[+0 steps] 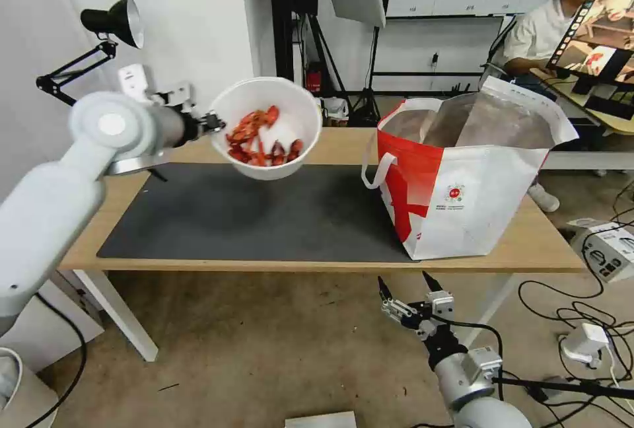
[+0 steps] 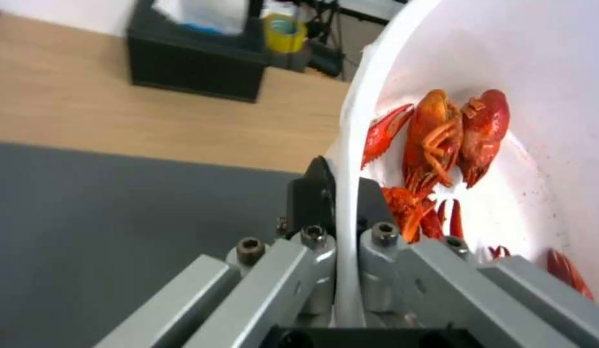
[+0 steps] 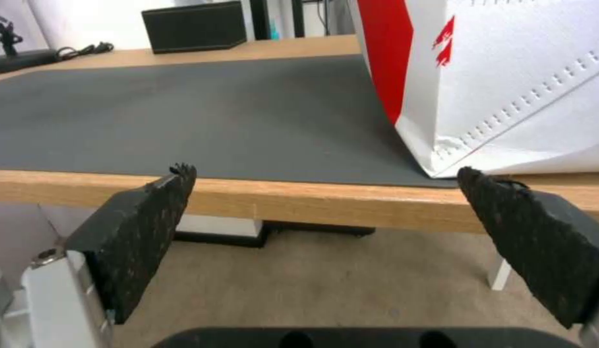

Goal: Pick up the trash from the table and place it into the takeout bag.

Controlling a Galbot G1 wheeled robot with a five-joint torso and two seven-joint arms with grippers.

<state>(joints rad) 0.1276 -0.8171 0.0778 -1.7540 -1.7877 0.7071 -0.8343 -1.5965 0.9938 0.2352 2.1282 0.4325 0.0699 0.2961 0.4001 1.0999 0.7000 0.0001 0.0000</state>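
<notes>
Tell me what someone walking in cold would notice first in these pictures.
First, the white bowl of red crayfish scraps, held in the air over the dark mat's far side, tilted, with the left gripper clamped on its rim. Next, the big white-and-red takeout bag standing open on the table's right end, silver lining showing. The right gripper waits open, low in front of the table edge.
</notes>
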